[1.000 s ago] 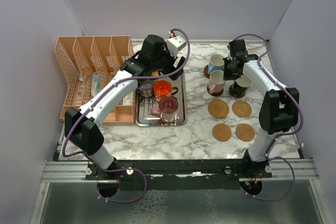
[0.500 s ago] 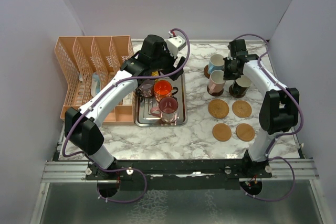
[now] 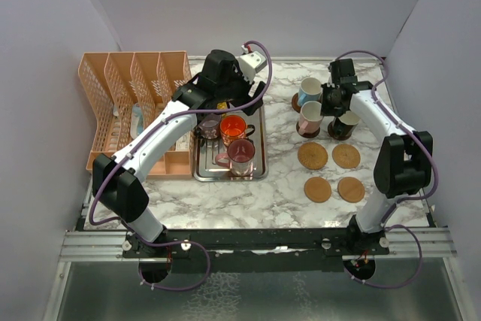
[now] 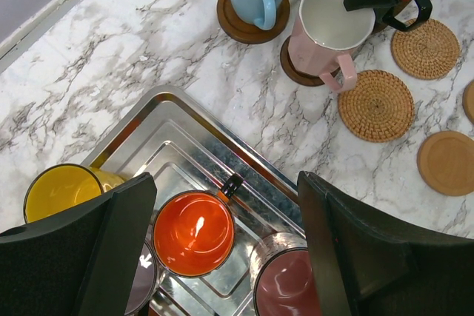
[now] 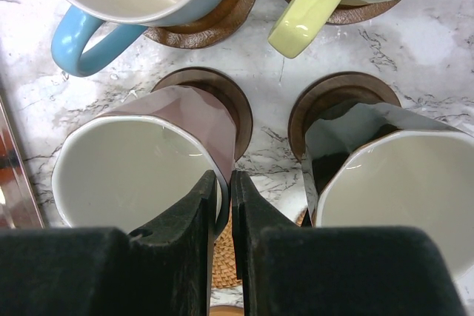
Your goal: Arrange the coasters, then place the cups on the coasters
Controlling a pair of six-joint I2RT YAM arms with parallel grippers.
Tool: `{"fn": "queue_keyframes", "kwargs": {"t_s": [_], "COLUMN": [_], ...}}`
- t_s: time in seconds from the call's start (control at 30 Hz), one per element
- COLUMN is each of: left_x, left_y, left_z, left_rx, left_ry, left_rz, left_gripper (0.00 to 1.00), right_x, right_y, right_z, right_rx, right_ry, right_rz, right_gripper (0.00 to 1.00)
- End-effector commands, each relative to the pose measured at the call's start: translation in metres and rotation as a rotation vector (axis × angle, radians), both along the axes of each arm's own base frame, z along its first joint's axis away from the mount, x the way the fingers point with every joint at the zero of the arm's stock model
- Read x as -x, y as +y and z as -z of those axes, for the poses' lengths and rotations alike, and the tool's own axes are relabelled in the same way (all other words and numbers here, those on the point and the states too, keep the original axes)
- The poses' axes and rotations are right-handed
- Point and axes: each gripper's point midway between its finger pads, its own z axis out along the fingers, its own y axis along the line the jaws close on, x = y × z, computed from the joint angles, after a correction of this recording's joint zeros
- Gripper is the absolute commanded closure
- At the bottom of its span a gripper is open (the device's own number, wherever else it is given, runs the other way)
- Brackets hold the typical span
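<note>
We see right gripper (image 5: pixel 224 183) pinched almost shut on pink cup (image 5: pixel 133 175) rim, cup seated on dark coaster (image 5: pixel 207 79); over tray (image 4: pixel 148 120) left gripper (image 4: pixel 226 183) gapes wide, empty; orange cup (image 4: pixel 194 233) lies straight below, between its fingers; left arm nearer
</note>
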Motion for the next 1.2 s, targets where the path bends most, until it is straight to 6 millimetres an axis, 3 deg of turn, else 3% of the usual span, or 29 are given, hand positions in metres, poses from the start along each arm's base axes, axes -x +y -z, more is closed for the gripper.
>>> {"fn": "queue_keyframes", "kwargs": {"t_s": [0.0, 0.5, 0.93, 1.17], "left_x": [0.002, 0.0, -0.001, -0.004], "left_y": [0.001, 0.001, 0.001, 0.005], "left_z": [-0.02, -0.016, -0.013, -0.015], "left_rx": [0.035, 0.022, 0.015, -0.005], "left_ry": [-0.046, -0.048, -0.045, -0.068], "left_rz": [0.016, 0.017, 0.018, 0.011], "left_gripper": [0.19, 0.19, 0.19, 0.19], "right_x": [-0.003, -0.011, -0.018, -0.026], "right_y": [0.002, -0.003, -0.006, -0.011], "right_z": [-0.015, -0.021, -0.038, -0.067], "right_rx": [-0.028, -0.002, 0.018, 0.047], "right_ry": [-0.056, -0.064, -0.106, -0.209], "right_rz": [0.001, 0.019, 0.021, 0.012], "right_gripper": [0.86, 0.85, 0.72, 0.68]}}
